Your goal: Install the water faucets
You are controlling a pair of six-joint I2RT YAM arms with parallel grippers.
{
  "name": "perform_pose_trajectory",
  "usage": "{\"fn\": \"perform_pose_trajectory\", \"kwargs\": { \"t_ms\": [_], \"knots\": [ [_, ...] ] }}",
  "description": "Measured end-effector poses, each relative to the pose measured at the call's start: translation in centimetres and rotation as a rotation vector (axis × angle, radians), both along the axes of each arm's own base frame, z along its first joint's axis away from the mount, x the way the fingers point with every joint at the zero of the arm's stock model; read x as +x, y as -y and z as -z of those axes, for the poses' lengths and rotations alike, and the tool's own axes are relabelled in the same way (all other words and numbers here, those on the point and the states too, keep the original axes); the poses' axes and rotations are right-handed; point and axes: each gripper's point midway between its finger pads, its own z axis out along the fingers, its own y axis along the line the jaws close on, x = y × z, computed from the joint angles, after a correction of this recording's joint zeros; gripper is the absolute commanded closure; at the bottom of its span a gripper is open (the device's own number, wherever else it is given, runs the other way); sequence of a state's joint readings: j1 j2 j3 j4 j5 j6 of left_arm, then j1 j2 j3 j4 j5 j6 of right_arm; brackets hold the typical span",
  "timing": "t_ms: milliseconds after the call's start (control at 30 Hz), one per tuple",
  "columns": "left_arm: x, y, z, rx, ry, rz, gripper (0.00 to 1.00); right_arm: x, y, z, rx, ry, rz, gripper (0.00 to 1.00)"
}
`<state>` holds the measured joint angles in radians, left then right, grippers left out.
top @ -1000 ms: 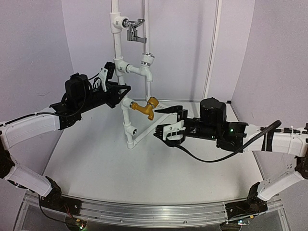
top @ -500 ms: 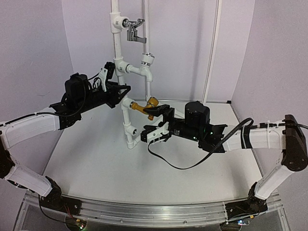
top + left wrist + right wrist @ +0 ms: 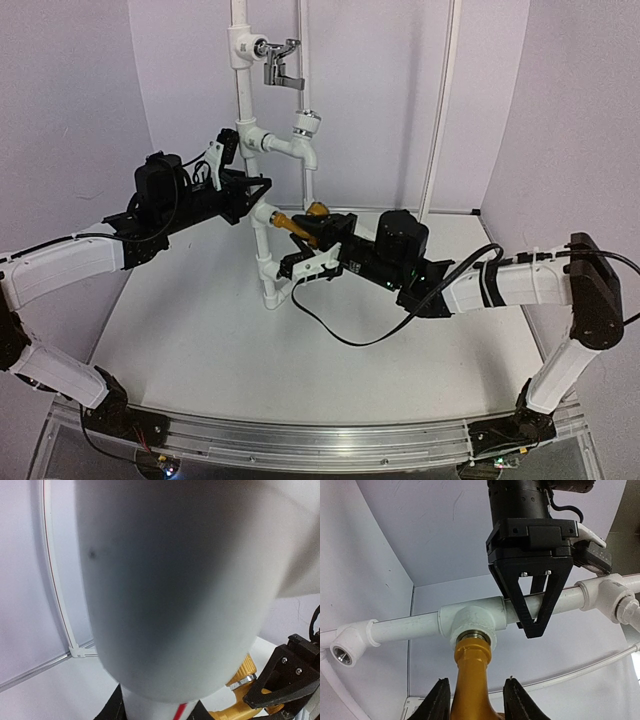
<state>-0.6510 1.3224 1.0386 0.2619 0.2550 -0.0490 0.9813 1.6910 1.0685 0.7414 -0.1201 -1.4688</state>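
Observation:
The golden-brass water faucet (image 3: 291, 221) sticks out of a tee in the white pipe frame (image 3: 262, 245), its threaded end seated in the socket (image 3: 471, 645). My right gripper (image 3: 312, 246) has come in from the right and is shut on the faucet's body (image 3: 472, 680), a black finger on each side. My left gripper (image 3: 249, 189) is shut on the upright pipe (image 3: 175, 580) just above that tee. In the left wrist view the pipe fills the frame, with the faucet's knurled gold part (image 3: 241, 669) at the lower right.
A chrome lever tap (image 3: 283, 62) is mounted high on the frame. A white plastic tap (image 3: 307, 135) sits below it. An open elbow socket (image 3: 342, 653) lies lower on the frame. A black cable (image 3: 330, 330) hangs in a loop above the white table under my right arm.
My right arm moved left to the faucet and its jaws went from wide open to closed around the faucet body. The left arm has not moved.

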Motion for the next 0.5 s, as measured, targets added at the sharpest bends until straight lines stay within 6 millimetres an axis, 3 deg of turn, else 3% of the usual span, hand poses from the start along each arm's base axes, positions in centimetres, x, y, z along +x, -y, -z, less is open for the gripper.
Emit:
{"fn": "perform_pose_trajectory", "kwargs": {
  "t_ms": [67, 500],
  "knots": [
    [0.00, 0.00, 0.00, -0.001, -0.001, 0.000, 1.00, -0.03, -0.11, 0.03, 0.014, -0.022, -0.006, 0.84],
    [0.08, -0.07, 0.02, -0.002, -0.002, 0.000, 1.00, -0.07, -0.32, -0.04, 0.220, -0.343, -0.011, 1.00]
  ]
}}
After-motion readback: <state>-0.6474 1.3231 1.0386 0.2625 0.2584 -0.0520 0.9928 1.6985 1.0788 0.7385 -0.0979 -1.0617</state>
